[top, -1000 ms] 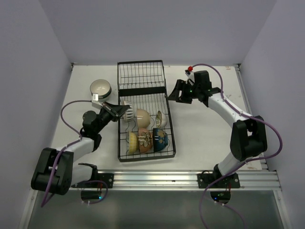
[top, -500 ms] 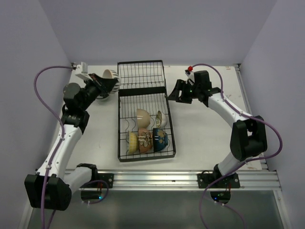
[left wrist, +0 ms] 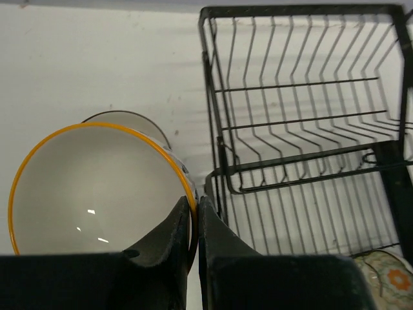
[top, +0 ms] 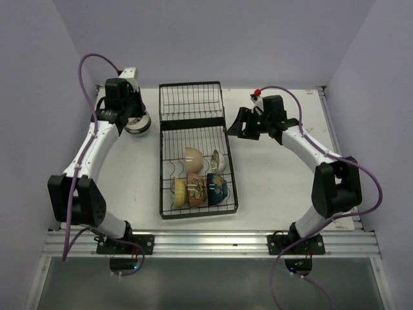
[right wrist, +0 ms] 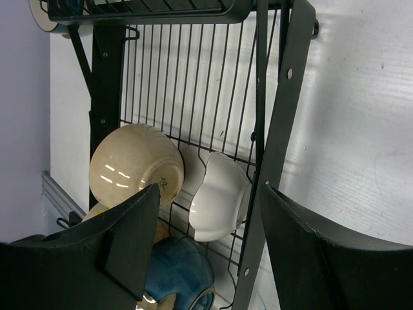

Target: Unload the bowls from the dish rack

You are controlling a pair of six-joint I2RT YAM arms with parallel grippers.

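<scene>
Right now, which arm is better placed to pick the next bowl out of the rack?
Right, I'd say. The right gripper is open at the edge of the rack, with the cream bowl and white bowl just ahead. The left gripper is shut on an orange-rimmed bowl, out beside the rack.

Bowls (top: pixel 193 156) crowd the dish rack's (top: pixel 191 103) near half.

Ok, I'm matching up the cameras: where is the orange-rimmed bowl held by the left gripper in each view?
Top external: the orange-rimmed bowl is at far left, beside the dish rack, level with its far section.
Left wrist: lower left, its rim pinched by the left gripper.
Right wrist: not clearly in it.
Shared landmark: the black dish rack, seen in all three.
</scene>
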